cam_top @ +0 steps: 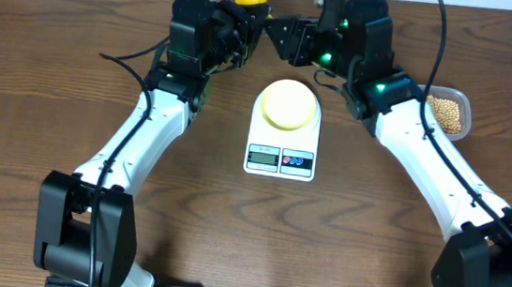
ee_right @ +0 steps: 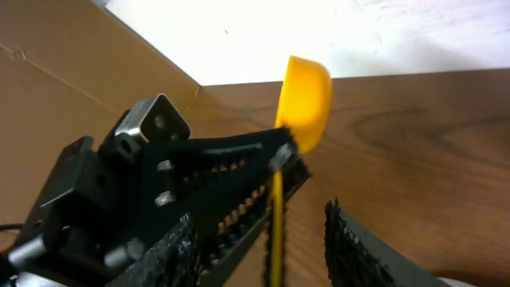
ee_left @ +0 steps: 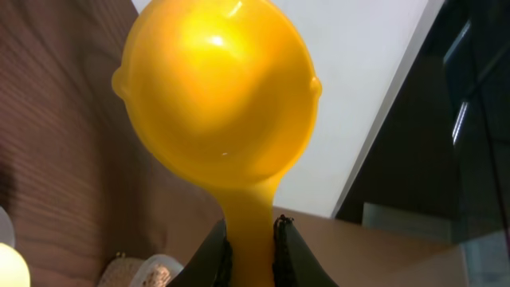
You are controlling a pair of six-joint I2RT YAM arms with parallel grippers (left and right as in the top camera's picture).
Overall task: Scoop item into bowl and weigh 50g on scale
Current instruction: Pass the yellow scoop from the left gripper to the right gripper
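Yellow scoop (ee_left: 215, 88) handle clamped in left end effector (ee_left: 251, 243); right end effector (ee_right: 261, 235) jaws apart, straddling that handle; bowl (cam_top: 288, 104) sits on scale (cam_top: 280, 161).

**Hidden, cropped, unreadable**

Scale (cam_top: 282, 132) display — too small to be read. In the left wrist view the scoop (ee_left: 217, 96) handle is cut off at the btm edge, pinched in the left gripper (ee_left: 252, 243) — bowl (ee_left: 9, 269) and tub (ee_left: 139, 273) are cropped there too.
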